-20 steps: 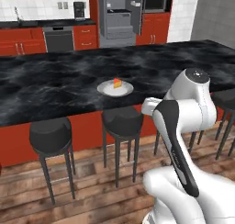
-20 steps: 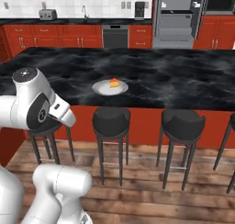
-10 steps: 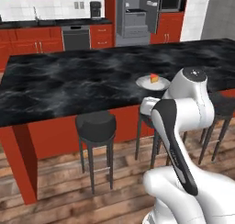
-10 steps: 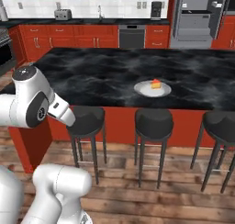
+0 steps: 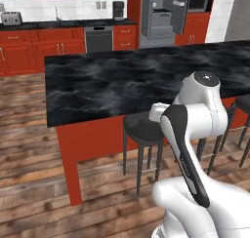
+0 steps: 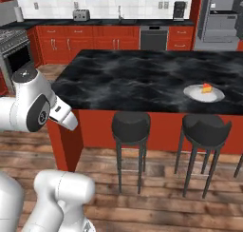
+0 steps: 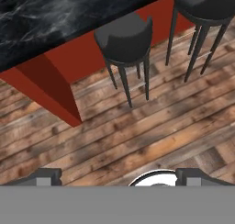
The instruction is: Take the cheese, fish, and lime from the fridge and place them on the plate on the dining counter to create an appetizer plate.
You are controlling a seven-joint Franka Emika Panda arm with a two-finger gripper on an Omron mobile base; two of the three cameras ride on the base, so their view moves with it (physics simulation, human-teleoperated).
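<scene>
The gripper (image 7: 117, 177) stands wide open and empty, its 2 dark fingertips (image 7: 46, 176) far apart above the wooden floor (image 7: 137, 131). In the hand view a black stool (image 7: 124, 35) stands at 12 o'clock, just beside the red base of the dining counter (image 7: 50, 12).

In the right base view the plate (image 6: 204, 93) rests on the dining counter's (image 6: 142, 79) black marble top at 3 o'clock, with the cheese (image 6: 207, 88) lying on it. 2 stools (image 6: 131, 126) stand under the counter's near edge.

In the left base view the fridge (image 5: 163, 12) stands at 1 o'clock behind the counter, its door open. The fish and lime cannot be made out.
</scene>
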